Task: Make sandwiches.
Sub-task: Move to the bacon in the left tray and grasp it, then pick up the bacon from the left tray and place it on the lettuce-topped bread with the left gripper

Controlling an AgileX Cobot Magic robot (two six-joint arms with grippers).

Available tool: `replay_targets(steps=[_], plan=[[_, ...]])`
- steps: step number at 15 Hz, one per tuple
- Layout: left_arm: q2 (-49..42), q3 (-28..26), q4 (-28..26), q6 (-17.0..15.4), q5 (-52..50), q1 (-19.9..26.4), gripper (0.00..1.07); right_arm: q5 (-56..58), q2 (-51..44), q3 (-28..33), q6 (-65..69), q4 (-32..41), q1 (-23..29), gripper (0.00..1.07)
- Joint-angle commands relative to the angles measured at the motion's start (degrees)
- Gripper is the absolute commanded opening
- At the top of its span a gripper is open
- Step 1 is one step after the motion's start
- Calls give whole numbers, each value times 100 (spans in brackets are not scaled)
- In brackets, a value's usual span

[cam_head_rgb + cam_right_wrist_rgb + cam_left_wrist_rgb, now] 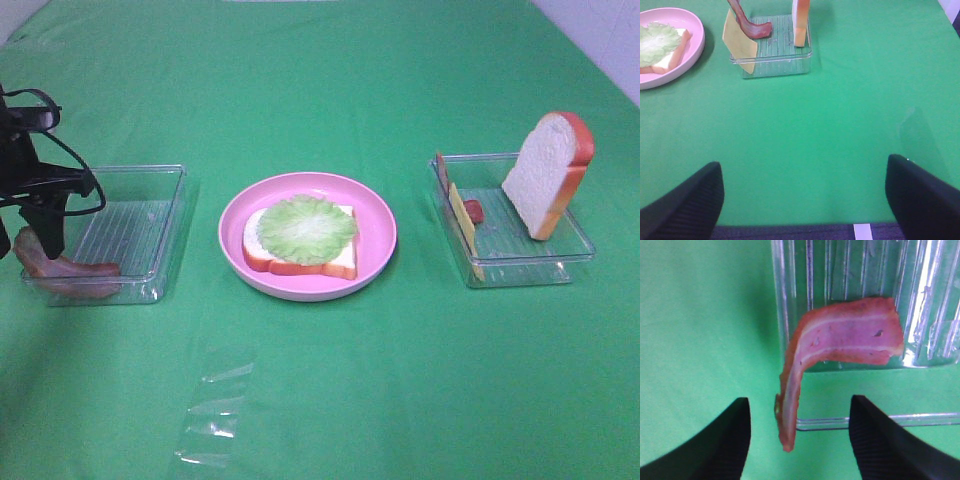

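Your left pincer (798, 407) hangs released over the bacon strip (840, 335); picking it up likely needs clenching, then lifting.

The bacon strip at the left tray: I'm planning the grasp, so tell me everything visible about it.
The bacon strip is a flat, floppy-looking toy piece, reddish pink with a pale stripe along its length. It is bent in an L: the broad part lies in the clear left tray, at its corner, while the narrow end drapes over the tray's rim. Only the tray plainly touches it. The open left gripper straddles the hanging end, fingers clear on both sides.
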Motion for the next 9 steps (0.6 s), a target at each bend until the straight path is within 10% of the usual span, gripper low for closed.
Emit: replay_targets(steps=[1,4,9], plan=[[34,46,-46,-11,-160,-23,34,-52,-149,11,52,-17,0,84],[34,46,-46,0,-246,-23,0,-52,-149,11,52,-17,0,84],[-80,46,-52,57,-149,-23,0,-52,-149,11,52,-17,0,84]])
